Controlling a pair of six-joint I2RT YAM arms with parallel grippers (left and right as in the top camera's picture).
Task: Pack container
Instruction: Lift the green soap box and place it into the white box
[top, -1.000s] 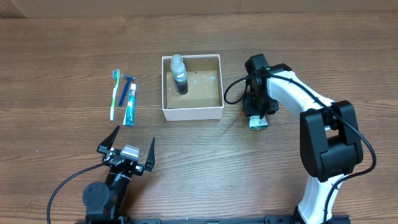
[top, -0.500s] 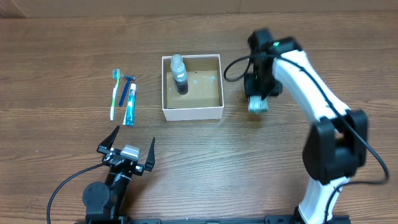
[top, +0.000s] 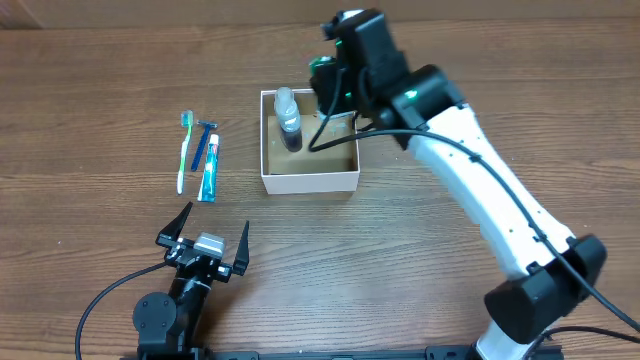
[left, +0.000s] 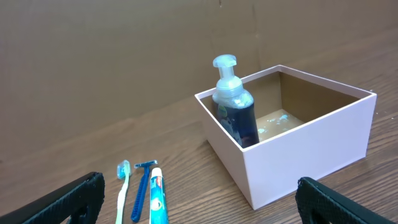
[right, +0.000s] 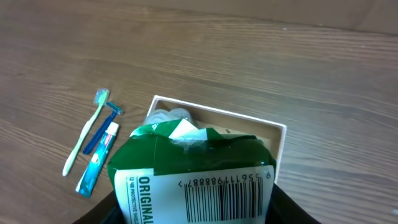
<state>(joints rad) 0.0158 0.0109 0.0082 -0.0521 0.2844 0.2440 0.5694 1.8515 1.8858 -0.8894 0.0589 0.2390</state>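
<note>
The container, a square white-walled box with a brown floor, stands at the table's middle. A pump bottle stands upright in its left back corner. My right gripper hovers over the container's back edge, shut on a green-and-white packet. In the right wrist view the packet fills the foreground and hides most of the container. My left gripper is open and empty near the front edge. Its wrist view shows the container and the bottle.
A toothbrush, a blue razor and a toothpaste tube lie side by side left of the container. They also show in the left wrist view, the toothpaste nearest.
My right gripper has risen from the table right of the container with the packet and swung left and back, over the container's back edge. The left arm has not moved.
</note>
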